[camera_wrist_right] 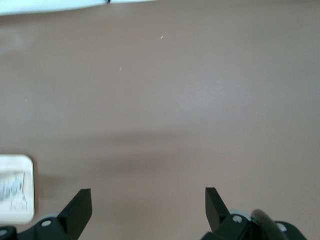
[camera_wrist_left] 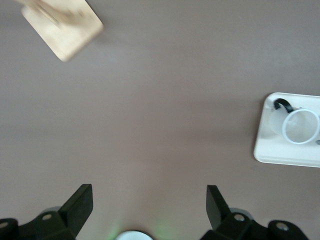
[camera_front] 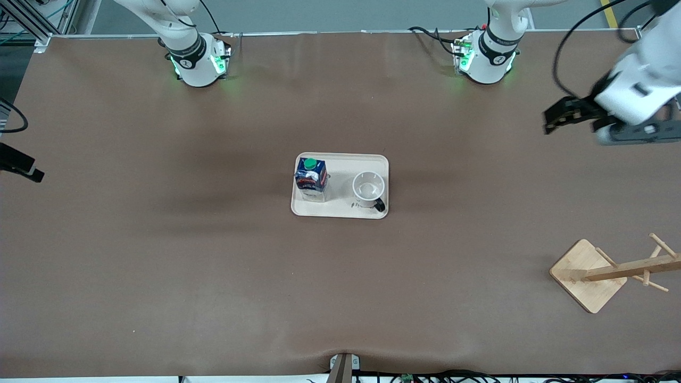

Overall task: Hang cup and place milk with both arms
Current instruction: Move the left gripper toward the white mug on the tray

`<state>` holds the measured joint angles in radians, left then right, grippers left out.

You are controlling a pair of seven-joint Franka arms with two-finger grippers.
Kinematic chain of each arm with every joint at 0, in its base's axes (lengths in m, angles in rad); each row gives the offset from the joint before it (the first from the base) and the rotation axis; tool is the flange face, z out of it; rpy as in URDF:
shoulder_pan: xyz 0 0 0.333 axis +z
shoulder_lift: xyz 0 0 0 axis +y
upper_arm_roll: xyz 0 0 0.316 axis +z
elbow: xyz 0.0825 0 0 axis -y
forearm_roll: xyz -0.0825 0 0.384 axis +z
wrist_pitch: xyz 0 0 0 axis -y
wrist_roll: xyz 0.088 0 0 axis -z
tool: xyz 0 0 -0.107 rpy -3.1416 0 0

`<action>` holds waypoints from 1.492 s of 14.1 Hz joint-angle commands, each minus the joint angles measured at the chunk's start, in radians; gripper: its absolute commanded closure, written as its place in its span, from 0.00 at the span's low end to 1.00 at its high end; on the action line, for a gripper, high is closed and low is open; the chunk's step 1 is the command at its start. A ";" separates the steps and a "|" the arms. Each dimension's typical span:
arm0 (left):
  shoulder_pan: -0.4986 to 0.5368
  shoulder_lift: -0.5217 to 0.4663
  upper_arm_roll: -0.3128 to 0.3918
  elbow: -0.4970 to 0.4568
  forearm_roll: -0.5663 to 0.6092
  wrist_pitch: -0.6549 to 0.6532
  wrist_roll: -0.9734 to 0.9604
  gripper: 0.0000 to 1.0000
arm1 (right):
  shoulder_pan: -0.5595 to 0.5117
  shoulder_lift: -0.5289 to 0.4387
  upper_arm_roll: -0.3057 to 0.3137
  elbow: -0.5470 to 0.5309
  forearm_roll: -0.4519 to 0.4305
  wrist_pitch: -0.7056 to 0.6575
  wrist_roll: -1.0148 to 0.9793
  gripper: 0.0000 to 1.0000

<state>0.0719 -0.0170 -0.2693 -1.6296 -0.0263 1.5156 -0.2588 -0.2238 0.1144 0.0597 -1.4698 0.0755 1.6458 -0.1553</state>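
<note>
The white cup (camera_front: 368, 189) with a black handle and the blue-topped milk (camera_front: 311, 178) with a green cap stand side by side on a cream tray (camera_front: 340, 211) at the table's middle. My left gripper (camera_front: 548, 121) hangs open and empty over bare table toward the left arm's end. Its wrist view shows the open left gripper (camera_wrist_left: 150, 192), the cup (camera_wrist_left: 299, 125) and the tray (camera_wrist_left: 285, 155). My right gripper (camera_front: 32, 171) is cut off at the right arm's end. Its wrist view shows the open, empty right gripper (camera_wrist_right: 148, 195) and the milk (camera_wrist_right: 12, 187).
A wooden cup rack (camera_front: 590, 274) with pegs on a square base stands toward the left arm's end, nearer the front camera than the tray. Its base shows in the left wrist view (camera_wrist_left: 62, 25). Brown table surface lies all round the tray.
</note>
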 commanded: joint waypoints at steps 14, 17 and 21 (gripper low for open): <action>-0.125 0.268 -0.318 -0.184 0.077 0.526 -0.718 0.00 | 0.024 -0.078 0.005 -0.103 0.024 -0.057 -0.110 0.00; -0.142 0.333 -0.317 -0.205 0.112 0.615 -0.792 0.00 | 0.014 -0.013 -0.001 -0.081 0.089 -0.021 -0.121 0.00; -0.164 0.391 -0.318 -0.320 0.210 0.810 -0.940 0.00 | 0.023 0.036 -0.001 -0.081 0.089 -0.024 -0.124 0.00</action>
<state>-0.0808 0.3568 -0.5817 -1.9052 0.1315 2.2559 -1.1186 -0.2008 0.1125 0.0557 -1.5772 0.1464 1.6393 -0.2635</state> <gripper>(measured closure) 0.000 0.000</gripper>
